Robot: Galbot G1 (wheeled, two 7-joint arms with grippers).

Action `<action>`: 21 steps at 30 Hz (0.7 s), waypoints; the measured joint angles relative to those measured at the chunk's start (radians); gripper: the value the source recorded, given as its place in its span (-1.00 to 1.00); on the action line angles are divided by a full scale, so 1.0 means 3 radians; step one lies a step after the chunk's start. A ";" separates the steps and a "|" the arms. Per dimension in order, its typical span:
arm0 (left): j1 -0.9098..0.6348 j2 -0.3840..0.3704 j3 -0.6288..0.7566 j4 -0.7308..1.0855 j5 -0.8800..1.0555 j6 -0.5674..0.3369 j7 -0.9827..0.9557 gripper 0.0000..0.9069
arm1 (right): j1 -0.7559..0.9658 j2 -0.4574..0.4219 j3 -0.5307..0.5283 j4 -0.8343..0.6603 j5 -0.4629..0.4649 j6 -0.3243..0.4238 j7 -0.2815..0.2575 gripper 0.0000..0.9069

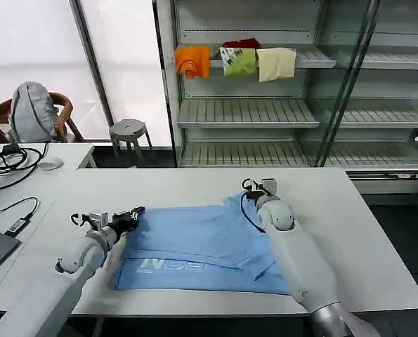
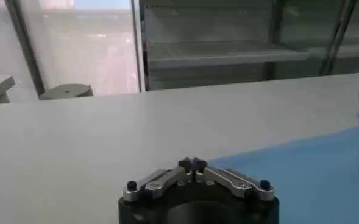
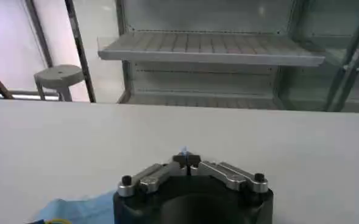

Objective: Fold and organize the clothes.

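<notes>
Nearest the robot, a light-blue T-shirt (image 1: 194,246) lies spread on the white table (image 1: 349,232), partly folded, with whitish lettering showing on its near left part. The left gripper (image 1: 134,214) sits at the shirt's far left corner, low over the table; in the left wrist view its fingers (image 2: 193,164) are closed together, and whether any fabric is caught between them cannot be told, though blue cloth lies just beside them. The right gripper (image 1: 254,189) is at the shirt's far right corner, where the fabric bunches slightly. In the right wrist view its fingers (image 3: 186,161) are pressed together with a sliver of blue cloth pinched between the tips. Left of the shirt, on an adjoining desk, lie cables (image 1: 8,160). Beyond the table, behind the shirt, stands a grey stool (image 1: 128,131). Farther back, a metal shelving unit (image 1: 251,112) holds folded orange (image 1: 192,61), green (image 1: 238,61) and cream (image 1: 276,63) garments on an upper shelf.
</notes>
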 measured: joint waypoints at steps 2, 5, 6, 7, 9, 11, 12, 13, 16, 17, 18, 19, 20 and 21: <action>0.0000 0.0019 -0.0018 -0.0024 -0.0027 -0.0042 0.0004 -0.98 | -0.0023 -0.0031 0.0000 0.0075 0.0036 -0.0015 0.0017 -1.00; 0.0026 0.0044 -0.0042 -0.0064 -0.0056 -0.0095 0.0003 -0.98 | -0.0086 -0.0094 0.0004 0.0230 0.0111 -0.0034 0.0045 -1.00; 0.0041 0.0054 -0.0053 -0.0081 -0.0060 -0.0105 0.0003 -0.98 | -0.0115 -0.0117 0.0006 0.0284 0.0140 -0.0041 0.0054 -1.00; 0.0058 0.0061 -0.0065 -0.0099 -0.0066 -0.0117 0.0002 -0.96 | -0.0147 -0.0143 0.0009 0.0350 0.0170 -0.0047 0.0063 -1.00; 0.0097 0.0072 -0.0092 -0.0148 -0.0077 -0.0138 0.0000 -0.98 | -0.0218 -0.0188 0.0017 0.0476 0.0221 -0.0053 0.0076 -1.00; 0.0152 0.0089 -0.0130 -0.0207 -0.0085 -0.0157 0.0001 -0.98 | -0.0295 -0.0240 0.0029 0.0615 0.0266 -0.0060 0.0089 -1.00; 0.0178 0.0096 -0.0147 -0.0235 -0.0087 -0.0165 -0.0001 -0.98 | -0.0332 -0.0263 0.0035 0.0679 0.0282 -0.0062 0.0092 -1.00; 0.0206 0.0102 -0.0167 -0.0268 -0.0090 -0.0174 0.0000 -0.98 | -0.0375 -0.0288 0.0040 0.0755 0.0300 -0.0065 0.0096 -1.00; 0.0315 0.0115 -0.0233 -0.0376 -0.0100 -0.0193 -0.0006 -0.98 | -0.0499 -0.0366 0.0066 0.0960 0.0323 -0.0071 0.0112 -1.00; 0.0350 0.0120 -0.0258 -0.0414 -0.0101 -0.0199 -0.0006 -0.98 | -0.0540 -0.0391 0.0079 0.1026 0.0328 -0.0072 0.0112 -1.00; 0.0388 0.0123 -0.0284 -0.0447 -0.0101 -0.0206 -0.0007 -0.98 | -0.0576 -0.0416 0.0087 0.1085 0.0336 -0.0073 0.0113 -1.00; 0.0432 0.0124 -0.0308 -0.0484 -0.0100 -0.0211 -0.0011 -0.98 | -0.0628 -0.0446 0.0103 0.1160 0.0348 -0.0074 0.0112 -1.00; 0.0476 0.0122 -0.0328 -0.0521 -0.0100 -0.0216 -0.0010 -0.98 | -0.0672 -0.0476 0.0119 0.1226 0.0359 -0.0075 0.0111 -1.00; 0.0514 0.0120 -0.0349 -0.0552 -0.0097 -0.0222 -0.0008 -0.98 | -0.0722 -0.0505 0.0139 0.1290 0.0368 -0.0077 0.0113 -1.00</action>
